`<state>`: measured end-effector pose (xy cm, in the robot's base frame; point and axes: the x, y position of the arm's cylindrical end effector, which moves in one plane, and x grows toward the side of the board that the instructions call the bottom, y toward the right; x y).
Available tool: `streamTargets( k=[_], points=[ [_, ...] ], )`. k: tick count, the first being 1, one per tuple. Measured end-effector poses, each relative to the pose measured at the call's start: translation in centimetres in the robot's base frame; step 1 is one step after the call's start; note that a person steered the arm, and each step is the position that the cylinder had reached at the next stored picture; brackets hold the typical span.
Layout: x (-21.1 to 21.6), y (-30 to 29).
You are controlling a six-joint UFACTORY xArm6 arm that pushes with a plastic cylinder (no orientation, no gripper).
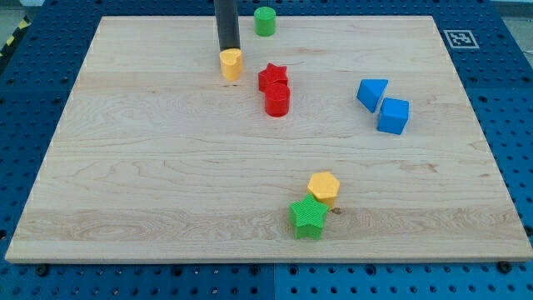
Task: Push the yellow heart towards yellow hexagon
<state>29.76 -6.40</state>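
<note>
The yellow heart (231, 63) lies on the wooden board (150, 167) near the view's top, left of centre. My tip (228, 49) stands just above it in the view, touching or nearly touching its top edge. The yellow hexagon (323, 186) lies far below and to the right, near the view's bottom, touching the green star (308, 217).
A red star (272, 78) and a red cylinder (277, 100) sit just right of the heart. A green cylinder (265, 21) is at the top edge. A blue triangle (371, 92) and a blue cube (392, 116) lie at the right.
</note>
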Motion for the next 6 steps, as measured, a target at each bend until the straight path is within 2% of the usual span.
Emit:
streamTargets(
  k=[4, 6],
  points=[
    [13.3, 0.0],
    [16.2, 1.4]
  ],
)
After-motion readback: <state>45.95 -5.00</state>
